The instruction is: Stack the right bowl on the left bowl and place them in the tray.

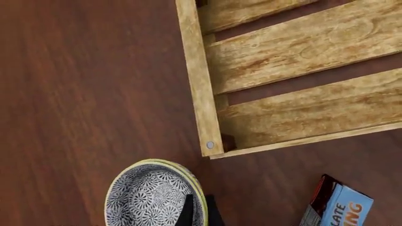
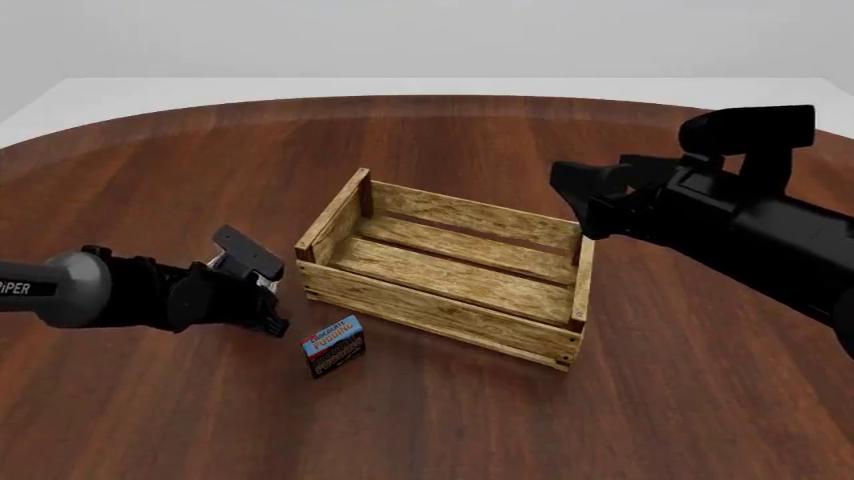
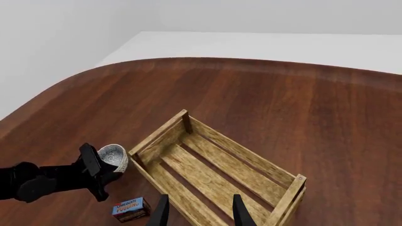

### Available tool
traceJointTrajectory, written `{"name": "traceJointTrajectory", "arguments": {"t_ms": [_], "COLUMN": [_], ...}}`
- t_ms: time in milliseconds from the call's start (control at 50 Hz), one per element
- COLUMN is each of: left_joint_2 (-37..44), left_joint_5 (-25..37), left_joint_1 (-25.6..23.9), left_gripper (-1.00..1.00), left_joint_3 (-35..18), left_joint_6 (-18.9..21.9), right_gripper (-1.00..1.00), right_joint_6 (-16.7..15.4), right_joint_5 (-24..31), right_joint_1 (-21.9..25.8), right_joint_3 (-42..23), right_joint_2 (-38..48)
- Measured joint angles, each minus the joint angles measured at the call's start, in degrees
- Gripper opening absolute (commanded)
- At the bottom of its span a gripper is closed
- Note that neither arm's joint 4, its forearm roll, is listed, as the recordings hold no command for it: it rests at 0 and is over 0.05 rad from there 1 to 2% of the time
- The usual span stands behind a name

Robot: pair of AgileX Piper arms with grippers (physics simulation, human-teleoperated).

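A speckled blue-grey bowl [image 1: 148, 197] shows a doubled yellowish rim, as if two bowls sit nested; I cannot tell right bowl from left bowl. My left gripper [image 1: 199, 197] is shut on that rim, one finger inside and one outside. From the right wrist view the bowl [image 3: 114, 157] sits just outside the tray's [image 3: 157, 133] left corner. In the front view the left gripper [image 2: 267, 295] covers the bowl. The wooden slatted tray [image 2: 441, 315] stands mid-table with nothing in it. My right gripper [image 2: 574, 195] hovers high over the tray's right end, open [image 3: 201, 209] and holding nothing.
A small red-and-blue box [image 2: 334, 345] lies on the table just in front of the tray's left corner, close to the left gripper; it also appears as the box [image 1: 339, 207] and the box [image 3: 129, 208] in the wrist views. Dark wooden table [image 2: 160, 400] all around.
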Motion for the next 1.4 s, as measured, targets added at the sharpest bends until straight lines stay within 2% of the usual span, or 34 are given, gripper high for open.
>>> {"name": "traceJointTrajectory", "arguments": {"t_ms": [260,580,1000,1400], "left_joint_2": [-3.10,-10.87,-20.47,-25.61], "left_joint_5": [1.95,7.21,14.81,20.38], "left_joint_1": [0.41,1.41,0.86,-0.11], "left_gripper": [-1.00,-1.00,-1.00,-1.00], "left_joint_3": [0.75,-0.09,-3.81,-7.78], "left_joint_6": [-0.44,-0.37,0.38,2.00], "right_gripper": [1.00,1.00,1.00,1.00], "right_joint_6": [-0.02,-0.08,-0.08,-0.07], "right_joint_5": [0.07,0.40,0.81,1.06], "right_joint_1": [0.01,0.09,0.14,0.12], "right_joint_3": [0.03,-0.08,-0.08,-0.06], "right_joint_2": [-0.18,-0.57,-1.23,-1.76]}}
